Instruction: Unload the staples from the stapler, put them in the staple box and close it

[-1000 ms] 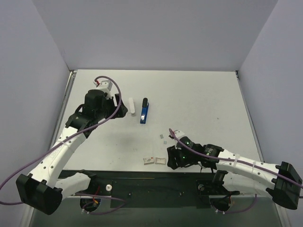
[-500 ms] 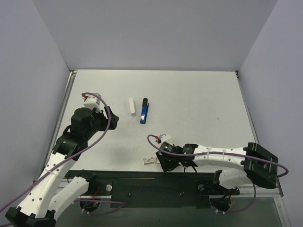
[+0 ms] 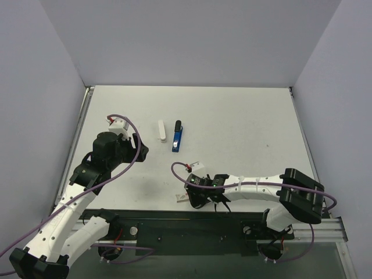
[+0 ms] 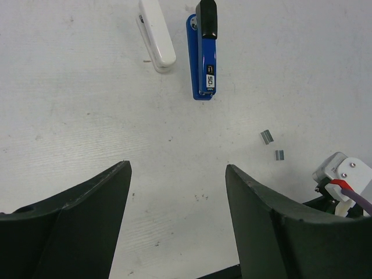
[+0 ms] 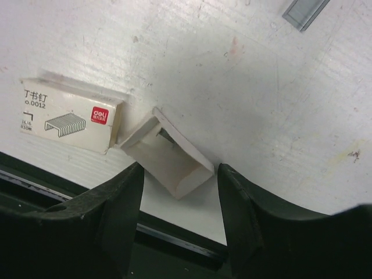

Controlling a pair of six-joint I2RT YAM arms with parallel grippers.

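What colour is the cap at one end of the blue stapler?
Black. The cap on the stapler shows best in the left wrist view.

Royal-blue stapler [image 4: 201, 58] with black end; plain white bar [image 4: 157, 35]; white box [image 5: 70, 120] bearing red logo; silver-grey staples [image 4: 267, 136].

White bar [image 4: 157, 35] flat on table [image 3: 244, 128]; labelled staple box [image 5: 70, 121] touching open white tray [image 5: 174, 163] at near edge.
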